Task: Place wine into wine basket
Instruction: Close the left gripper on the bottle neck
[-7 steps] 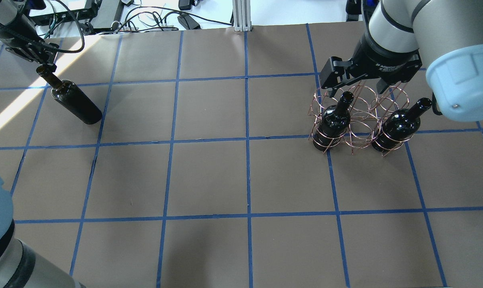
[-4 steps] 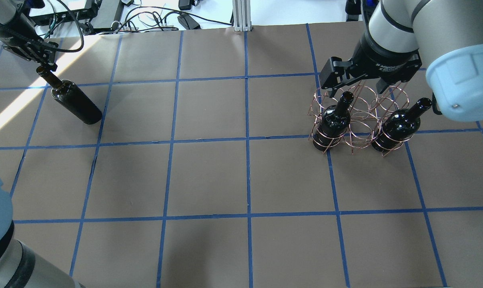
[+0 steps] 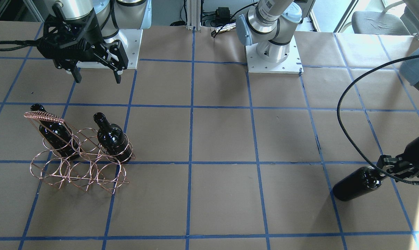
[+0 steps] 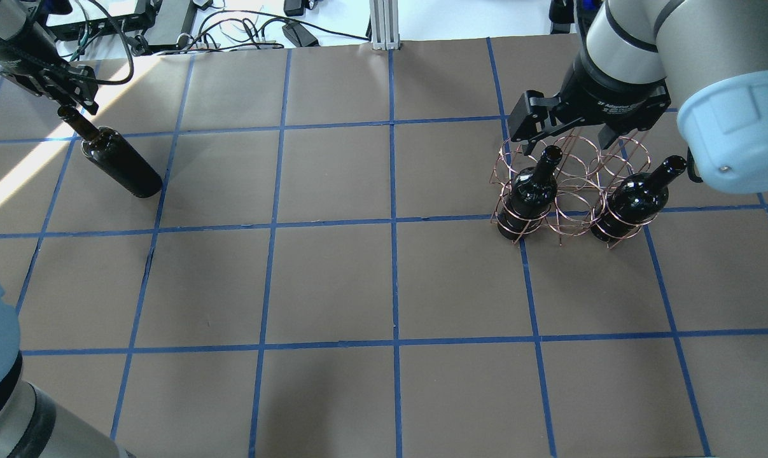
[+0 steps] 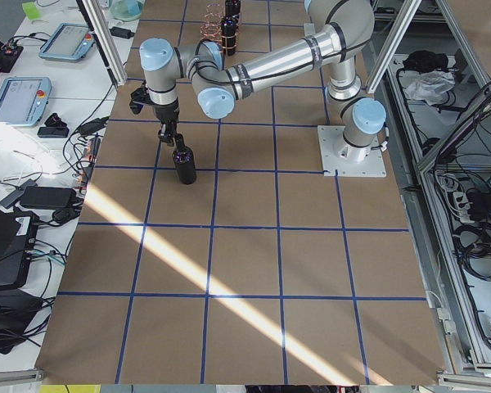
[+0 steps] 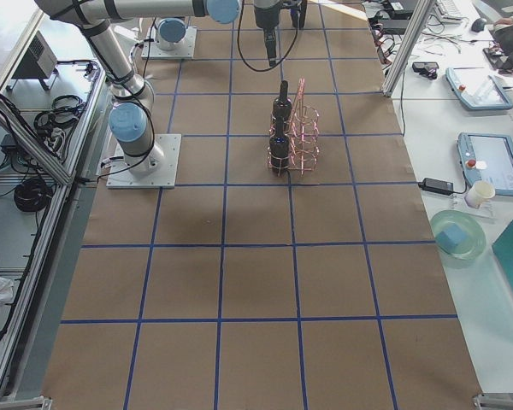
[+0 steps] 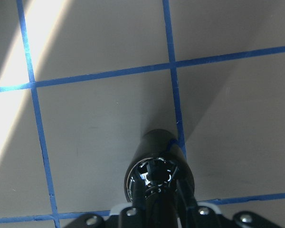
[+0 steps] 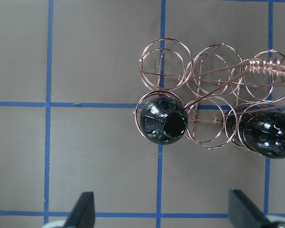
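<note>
A dark wine bottle [image 4: 121, 170] stands at the table's far left, and also shows in the front view [image 3: 354, 184] and the left wrist view [image 7: 156, 164]. My left gripper [image 4: 70, 103] is opening at its neck from above [image 3: 391, 167]. The copper wire wine basket [image 4: 573, 166] stands at the far right [image 3: 78, 166] with two bottles in its near row, one at each end [image 4: 531, 191] [image 4: 632, 197]. My right gripper [image 4: 565, 130] hangs open and empty over the basket. The right wrist view shows the basket [image 8: 209, 85] and both bottle tops [image 8: 162, 122].
The table is brown paper with a blue tape grid [image 4: 393, 222]. Several basket rings hold nothing, among them the near-row middle ring [image 8: 210, 122]. The basket's coil-wrapped handle [image 3: 42, 116] rises above the rings. Cables and devices lie past the far edge [image 4: 167, 25].
My left gripper has begun to open at the bottle's neck. The bottle, the basket and my right gripper have stayed where they were.
</note>
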{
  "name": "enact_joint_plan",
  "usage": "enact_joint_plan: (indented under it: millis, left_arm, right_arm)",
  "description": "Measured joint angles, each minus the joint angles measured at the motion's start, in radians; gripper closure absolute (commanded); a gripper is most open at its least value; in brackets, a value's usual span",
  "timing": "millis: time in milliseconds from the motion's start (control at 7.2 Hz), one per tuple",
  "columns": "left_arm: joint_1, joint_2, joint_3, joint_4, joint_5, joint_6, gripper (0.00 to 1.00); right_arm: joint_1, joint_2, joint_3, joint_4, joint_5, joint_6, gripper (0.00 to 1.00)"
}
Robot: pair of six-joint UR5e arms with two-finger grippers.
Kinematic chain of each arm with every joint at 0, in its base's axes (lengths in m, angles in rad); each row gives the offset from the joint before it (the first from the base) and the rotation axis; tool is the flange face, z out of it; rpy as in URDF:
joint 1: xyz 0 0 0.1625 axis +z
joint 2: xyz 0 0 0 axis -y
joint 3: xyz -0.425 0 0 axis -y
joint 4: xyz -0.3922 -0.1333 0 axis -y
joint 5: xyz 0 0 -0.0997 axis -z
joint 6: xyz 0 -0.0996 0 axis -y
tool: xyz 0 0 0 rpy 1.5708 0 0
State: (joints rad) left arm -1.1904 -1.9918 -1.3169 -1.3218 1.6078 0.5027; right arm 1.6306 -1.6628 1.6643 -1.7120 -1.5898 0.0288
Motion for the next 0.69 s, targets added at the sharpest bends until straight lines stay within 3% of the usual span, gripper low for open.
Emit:
enact_joint_plan:
  millis: [417, 556, 694]
  left_arm:
    - [0.001, 0.003, -0.011, -0.008, 0.002, -0.001, 0.29]
    - [0.005, 0.006, -0.020, -0.015, 0.002, -0.002, 0.33]
    - [0.012, 0.010, -0.027, -0.020, 0.002, -0.001, 0.43]
  right_arm:
    - [0.000, 0.000, 0.000, 0.000, 0.001, 0.000, 0.00]
    - [0.000, 0.000, 0.000, 0.000, 0.001, 0.000, 0.00]
    - [0.000, 0.000, 0.000, 0.000, 0.001, 0.000, 0.00]
